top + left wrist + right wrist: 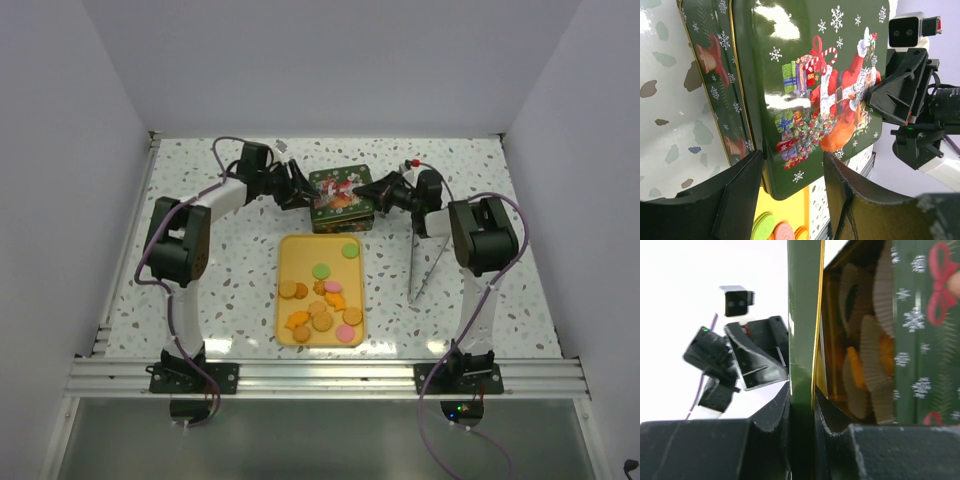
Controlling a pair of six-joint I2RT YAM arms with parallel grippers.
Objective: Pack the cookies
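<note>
Several cookies (322, 300) in orange, tan, pink and green lie loose on a yellow tray (300, 250); a few cookies (782, 230) also show in the left wrist view. Behind the tray stands a green Christmas tin (342, 200). Its Santa-printed lid (810, 75) is tilted up off the tin base (710, 75). My right gripper (801, 390) is shut on the lid's rim (802, 315), seen from above as the right gripper (370, 190). My left gripper (792, 160) is open and straddles the lid's corner, at the tin's left side as the left gripper (300, 190). Inside the tin, white paper cups (865, 370) hold orange cookies (855, 370).
A grey pair of tongs (420, 265) lies on the speckled table to the right of the tray. White walls close in the table at the back and on both sides. The metal rail (320, 375) runs along the near edge.
</note>
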